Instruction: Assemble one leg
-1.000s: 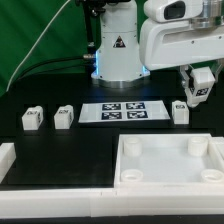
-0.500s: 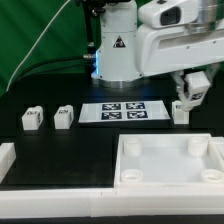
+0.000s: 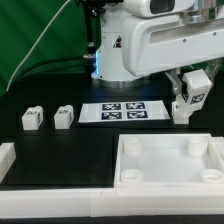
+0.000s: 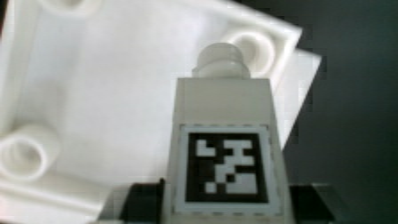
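The white arm [image 3: 165,45] fills the upper part of the exterior view, with its wrist turned downward on that view's right. The gripper [image 3: 193,96] points down, and its dark fingers [image 4: 139,198] are closed on both sides of the leg [image 4: 222,125].

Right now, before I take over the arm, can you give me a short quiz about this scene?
1. How many legs show in the exterior view? A two, B four, C five.
2. True or false: the white tray already holds one of them in a socket.
3. Fill in: the gripper hangs by the leg at the marker board's ____ end (exterior view's side).
Key: 1 B; 2 false; 3 right.
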You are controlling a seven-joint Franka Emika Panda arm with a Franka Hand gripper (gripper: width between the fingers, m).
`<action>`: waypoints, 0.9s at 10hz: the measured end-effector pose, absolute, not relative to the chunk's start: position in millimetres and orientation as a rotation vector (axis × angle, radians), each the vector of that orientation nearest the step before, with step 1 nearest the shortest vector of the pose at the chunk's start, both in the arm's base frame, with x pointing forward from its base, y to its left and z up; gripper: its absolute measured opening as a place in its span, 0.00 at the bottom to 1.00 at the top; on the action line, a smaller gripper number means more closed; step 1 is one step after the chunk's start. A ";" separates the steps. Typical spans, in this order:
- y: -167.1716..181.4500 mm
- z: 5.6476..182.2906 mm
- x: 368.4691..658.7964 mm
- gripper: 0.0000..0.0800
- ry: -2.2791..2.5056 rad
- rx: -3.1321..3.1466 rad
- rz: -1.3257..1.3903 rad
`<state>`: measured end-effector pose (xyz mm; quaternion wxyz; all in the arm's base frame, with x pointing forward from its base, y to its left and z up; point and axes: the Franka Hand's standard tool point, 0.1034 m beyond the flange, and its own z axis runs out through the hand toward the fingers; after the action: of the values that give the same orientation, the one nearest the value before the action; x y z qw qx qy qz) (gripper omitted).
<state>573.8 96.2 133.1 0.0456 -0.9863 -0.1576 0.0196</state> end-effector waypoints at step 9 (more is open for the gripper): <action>93.3 123.9 608.2 0.37 -0.480 -3.007 -0.313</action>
<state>608.2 93.3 123.9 0.0402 -0.9815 -0.1568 -0.1022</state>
